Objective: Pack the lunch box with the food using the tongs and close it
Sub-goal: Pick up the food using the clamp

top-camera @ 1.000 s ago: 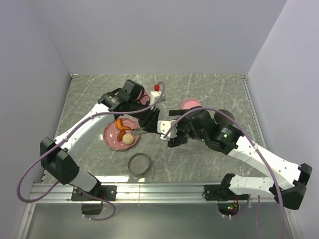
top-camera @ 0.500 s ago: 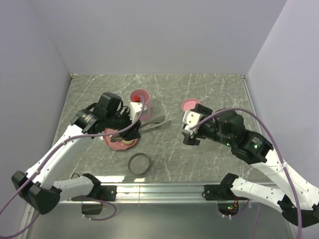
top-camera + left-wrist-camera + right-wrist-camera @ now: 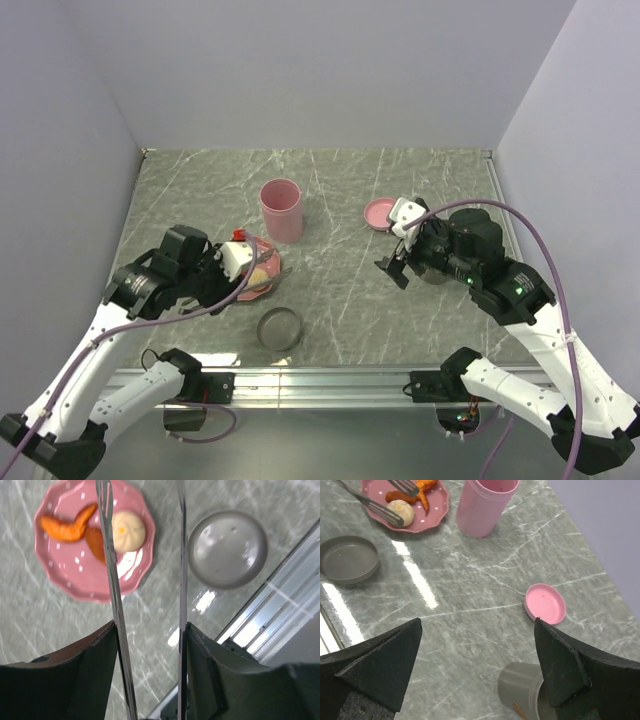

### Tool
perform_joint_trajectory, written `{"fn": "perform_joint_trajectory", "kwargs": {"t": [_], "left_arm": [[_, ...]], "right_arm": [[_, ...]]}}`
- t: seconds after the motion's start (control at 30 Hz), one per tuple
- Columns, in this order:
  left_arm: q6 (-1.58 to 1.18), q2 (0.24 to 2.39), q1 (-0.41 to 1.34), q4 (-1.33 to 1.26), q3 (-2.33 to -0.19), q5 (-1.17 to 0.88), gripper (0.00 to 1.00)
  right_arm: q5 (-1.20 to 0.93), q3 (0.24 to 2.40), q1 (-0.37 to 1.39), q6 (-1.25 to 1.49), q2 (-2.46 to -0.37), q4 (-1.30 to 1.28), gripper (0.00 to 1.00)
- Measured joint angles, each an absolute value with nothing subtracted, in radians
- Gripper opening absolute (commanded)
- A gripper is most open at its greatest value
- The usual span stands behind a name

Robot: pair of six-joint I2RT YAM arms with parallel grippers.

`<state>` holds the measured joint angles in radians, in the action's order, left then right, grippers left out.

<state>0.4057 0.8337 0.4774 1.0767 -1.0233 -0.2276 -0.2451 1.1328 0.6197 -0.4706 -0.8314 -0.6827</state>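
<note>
Near the table's front left, the left gripper [image 3: 150,630] clamps the tongs [image 3: 115,580] between its fingers. Their long axis runs straight out from the gripper, tips toward the pink dotted plate [image 3: 65,575]. The arms stand spread: one crosses the plate beside the pale ball [image 3: 128,530] and orange strip [image 3: 65,526], and the other passes outside the rim. The right gripper [image 3: 477,625] hangs wide open, well apart.

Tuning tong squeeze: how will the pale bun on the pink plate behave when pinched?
The bun looks round and smooth, so it may roll or slip off the thin tongs. It lies beside an orange strip, so a push could shove that.
</note>
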Motion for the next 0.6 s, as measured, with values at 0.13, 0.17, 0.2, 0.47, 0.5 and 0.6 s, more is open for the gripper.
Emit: {"fn": "perform_joint_trajectory", "kwargs": {"t": [0.13, 0.17, 0.2, 0.47, 0.5, 0.6], "left_arm": [[0.406, 0.783, 0.443, 1.115, -0.992, -0.185, 0.61], [0.406, 0.775, 0.436, 1.122, -0.987, -0.179, 0.61], [0.406, 0.767, 0.43, 1.13, -0.982, -0.173, 0.61], [0.406, 0.792, 0.378, 1.15, -0.945, -0.151, 0.58], [0.406, 0.811, 0.366, 1.149, -0.945, -0.152, 0.58], [0.412, 0.873, 0.326, 1.148, -0.945, -0.16, 0.58]], "right_arm": [[-0.261, 1.132, 0.616, -0.457, -0.834, -0.699, 1.0], [-0.264, 1.132, 0.616, -0.455, -0.834, -0.702, 1.0], [-0.267, 1.132, 0.616, -0.453, -0.834, -0.705, 1.0], [-0.29, 1.137, 0.614, -0.441, -0.857, -0.728, 1.0], [-0.292, 1.142, 0.614, -0.442, -0.862, -0.733, 1.0], [-0.293, 1.152, 0.614, -0.443, -0.869, -0.739, 1.0]]}}
